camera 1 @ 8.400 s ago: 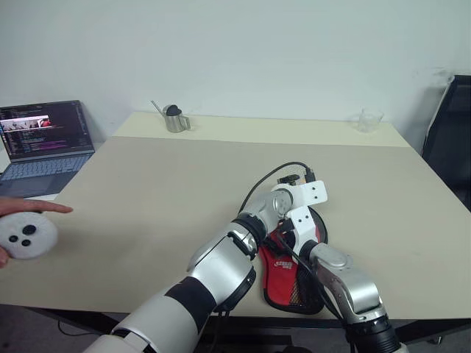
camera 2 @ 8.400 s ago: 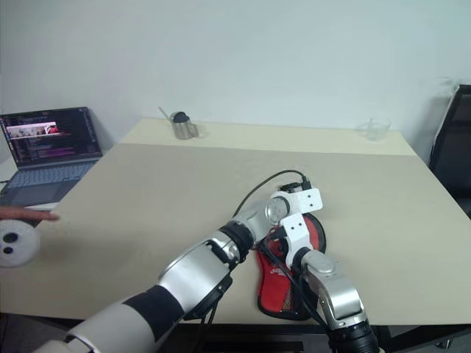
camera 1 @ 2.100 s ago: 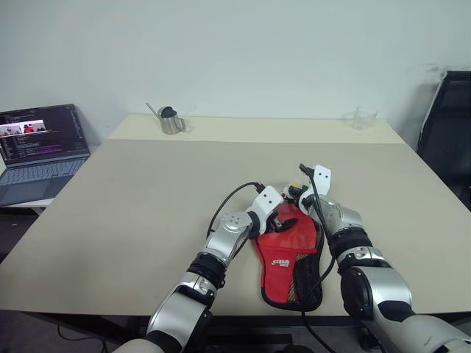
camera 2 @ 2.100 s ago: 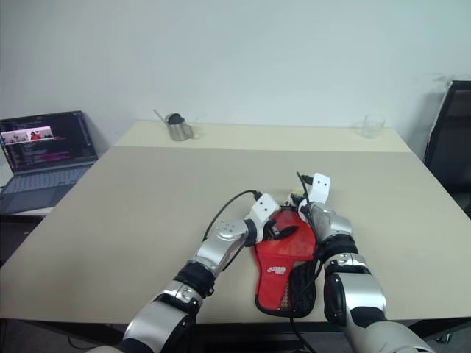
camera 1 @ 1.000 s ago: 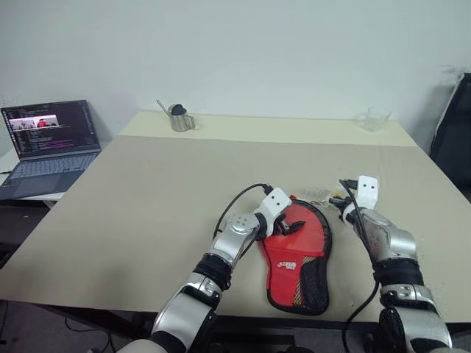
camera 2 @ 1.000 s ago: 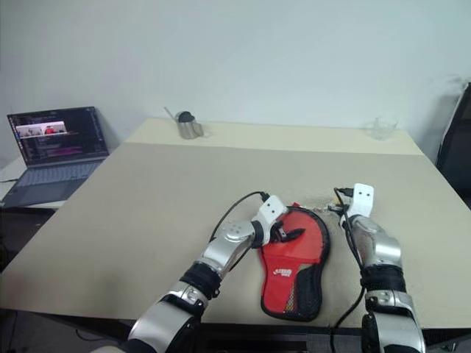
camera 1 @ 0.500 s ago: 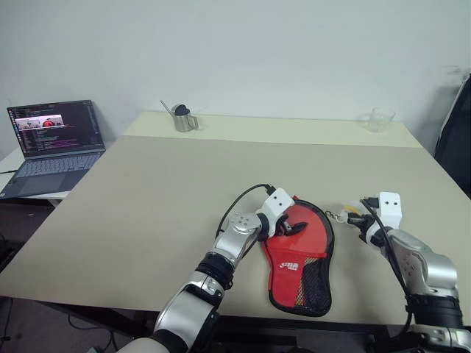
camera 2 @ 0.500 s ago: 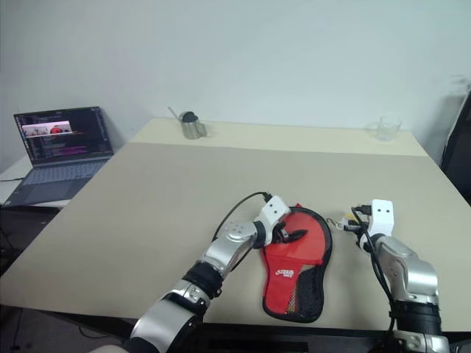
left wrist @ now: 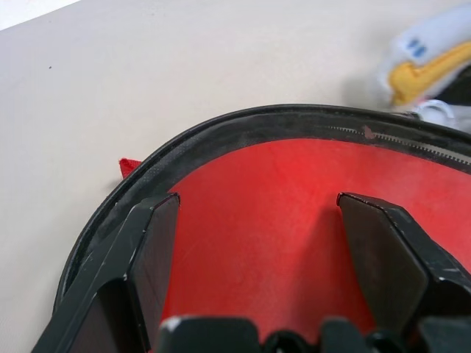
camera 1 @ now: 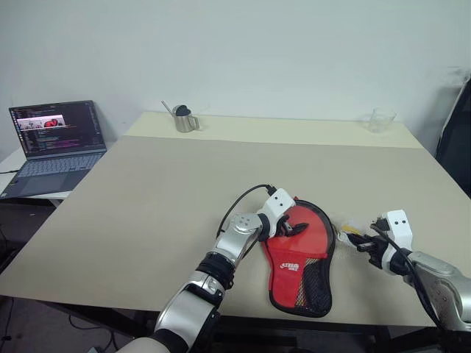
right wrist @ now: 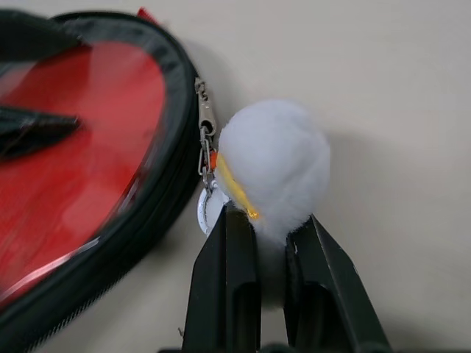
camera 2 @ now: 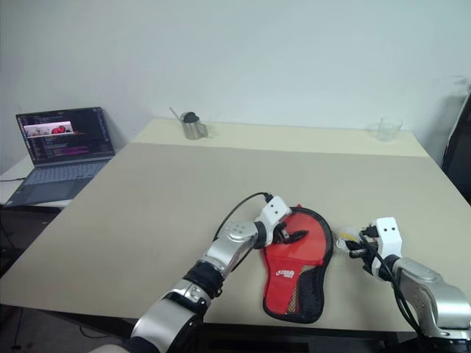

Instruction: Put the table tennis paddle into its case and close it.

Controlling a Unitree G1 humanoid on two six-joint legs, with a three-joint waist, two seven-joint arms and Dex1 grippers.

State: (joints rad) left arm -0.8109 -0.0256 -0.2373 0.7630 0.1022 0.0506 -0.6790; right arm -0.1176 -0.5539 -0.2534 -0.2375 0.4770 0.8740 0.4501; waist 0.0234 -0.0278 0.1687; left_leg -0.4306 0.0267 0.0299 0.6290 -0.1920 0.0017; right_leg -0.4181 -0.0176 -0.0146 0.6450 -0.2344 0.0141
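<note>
The case (camera 1: 300, 257) lies flat on the beige tabletop (camera 1: 184, 191), close to the front edge, its round end pointing away from the robot and the narrow end w/ black mesh pocket toward the robot. The lid side is up, so the red outside shows. I cannot tell if the table tennis paddle is inside; a red flat surface fills the round part of the case.

The left tool (camera 1: 288, 229) is over the round end of the case, its two black fingers (left wrist: 151, 250) spread wide above the red surface, just inside the zipper rim, not pinching anything.

The right tool (camera 2: 355, 248) is just beside the case, on its right side. Its fingers are pressed together on a small white fluffy charm (right wrist: 276, 165) w/ a yellow stripe, which is linked by a metal clip to the zipper rim.

Far from the case: a laptop (camera 1: 51, 143) off the left side, a metal pot (camera 1: 181, 119) and a glass cup (camera 1: 379, 120) at the back of the tabletop.
</note>
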